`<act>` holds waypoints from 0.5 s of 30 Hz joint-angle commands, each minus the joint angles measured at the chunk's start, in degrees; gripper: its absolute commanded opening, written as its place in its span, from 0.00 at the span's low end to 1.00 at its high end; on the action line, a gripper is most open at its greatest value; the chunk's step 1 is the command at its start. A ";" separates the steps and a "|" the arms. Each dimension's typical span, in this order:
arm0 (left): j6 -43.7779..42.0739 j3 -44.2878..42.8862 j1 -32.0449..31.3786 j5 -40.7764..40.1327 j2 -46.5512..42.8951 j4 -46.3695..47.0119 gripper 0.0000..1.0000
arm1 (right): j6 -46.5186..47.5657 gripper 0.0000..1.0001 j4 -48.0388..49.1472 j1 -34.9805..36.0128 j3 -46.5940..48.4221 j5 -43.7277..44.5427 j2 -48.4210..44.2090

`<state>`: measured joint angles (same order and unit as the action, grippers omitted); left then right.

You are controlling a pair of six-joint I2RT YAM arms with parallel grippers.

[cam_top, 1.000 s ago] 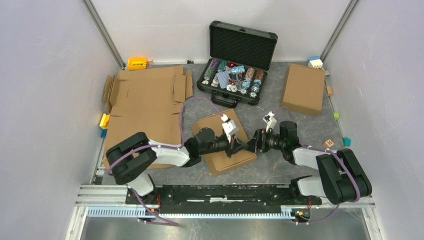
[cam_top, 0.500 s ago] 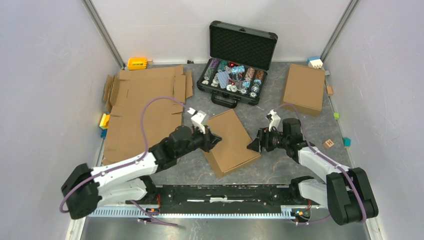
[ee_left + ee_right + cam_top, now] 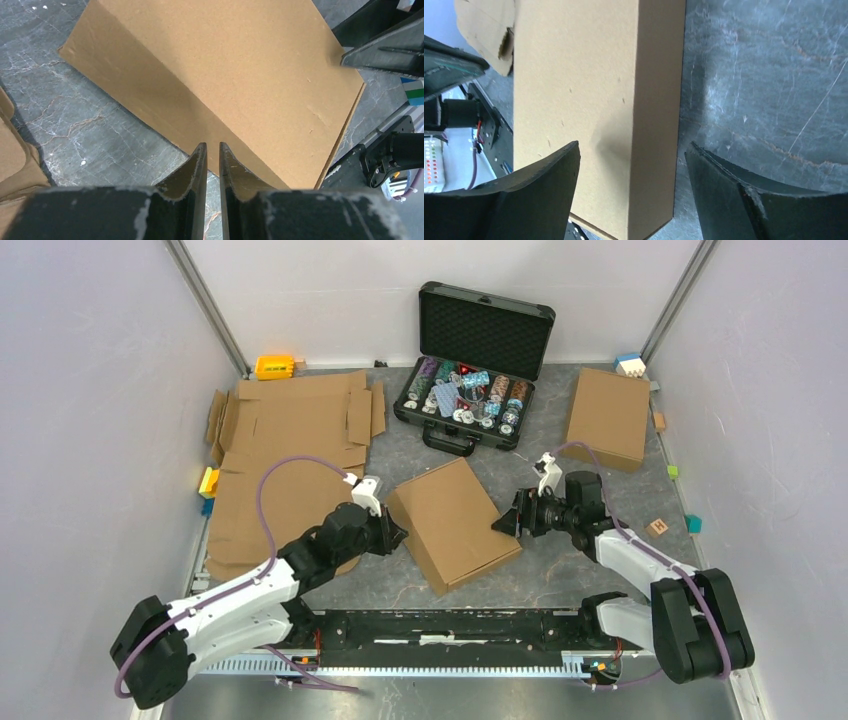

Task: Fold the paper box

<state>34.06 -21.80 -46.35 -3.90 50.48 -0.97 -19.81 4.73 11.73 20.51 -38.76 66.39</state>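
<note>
with the paper box [image 3: 452, 522] at frame centre, the wide spread right pincer [image 3: 633, 146] should close gently on its right edge, while the barely spread, empty left pincer [image 3: 210, 146] steadies its left corner.

Overhead, from above and behind, looking down across the whole table [image 3: 600, 575]; at each wrist, close and low, facing the same brown box [image 3: 452, 522] from opposite sides.

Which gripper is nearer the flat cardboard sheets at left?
Left. The left gripper sits just right of the flat cardboard sheets, left of the folded box; the right gripper is beyond that box, at its right side.
</note>
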 commanded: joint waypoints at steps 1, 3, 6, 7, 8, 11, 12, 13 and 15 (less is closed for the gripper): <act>2.28 0.12 0.62 0.78 -2.41 0.80 0.21 | -3.88 0.81 5.89 -0.28 3.91 0.77 0.46; 2.06 0.32 0.65 0.38 -3.76 0.71 0.21 | -5.00 0.76 7.71 -0.22 3.86 0.70 1.20; 1.59 0.62 0.69 -0.55 -5.92 -0.05 0.21 | -5.84 0.66 9.38 -0.22 3.57 1.27 2.39; 1.44 0.62 0.73 -0.85 -6.65 -0.48 0.21 | -5.56 0.63 9.19 -0.22 3.57 1.89 2.85; 1.27 0.62 0.73 -1.08 -7.31 -0.80 0.21 | -5.05 0.61 8.93 -0.22 3.49 2.41 3.19; 0.81 0.63 0.82 -1.63 -8.60 -2.07 0.21 | -4.09 0.58 8.61 -0.22 3.26 3.01 4.83; 0.73 0.70 0.81 -1.74 -8.76 -2.33 0.21 | -3.66 0.56 8.33 -0.21 3.24 3.17 5.42; 0.64 0.72 0.82 -1.93 -8.92 -2.51 0.21 | -3.26 0.54 7.85 -0.21 3.30 3.62 5.89; 0.50 0.80 0.89 -2.08 -9.07 -2.72 0.21 | -2.64 0.48 7.07 -0.29 3.15 5.33 6.22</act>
<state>34.61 -21.26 -45.91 -4.51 42.17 -2.68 -24.03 11.14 11.73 22.52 -36.38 71.66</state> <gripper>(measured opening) 0.208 0.532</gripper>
